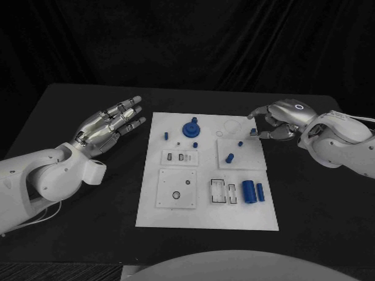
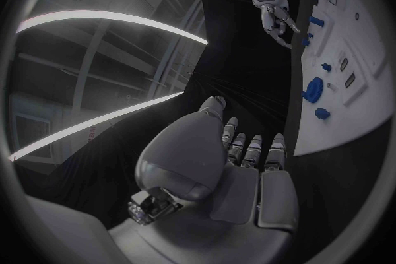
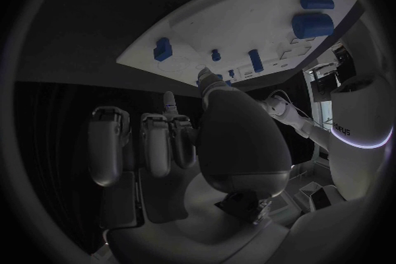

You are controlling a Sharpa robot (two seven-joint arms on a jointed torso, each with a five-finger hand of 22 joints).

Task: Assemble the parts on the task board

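Note:
The white task board (image 1: 206, 218) lies in the middle of the black table. On it are a round blue part (image 1: 191, 128), small blue pegs (image 1: 164, 135) (image 1: 229, 157) and two blue cylinders (image 1: 249, 191) near its right edge. My left hand (image 1: 111, 124) hovers left of the board, fingers straight and apart, holding nothing. My right hand (image 1: 276, 120) is at the board's far right corner with fingers curled. Its thumb tip hovers above a tiny blue part (image 1: 254, 132), not touching it. The right wrist view shows the thumb (image 3: 208, 79) reaching toward the board (image 3: 247, 20).
The board carries recessed slots (image 1: 177, 157) (image 1: 222, 192) and a square plate with a hole (image 1: 176, 195). A pale ring (image 1: 231, 124) lies near the far edge. Bare black table (image 1: 323, 222) surrounds the board, with a dark curtain behind.

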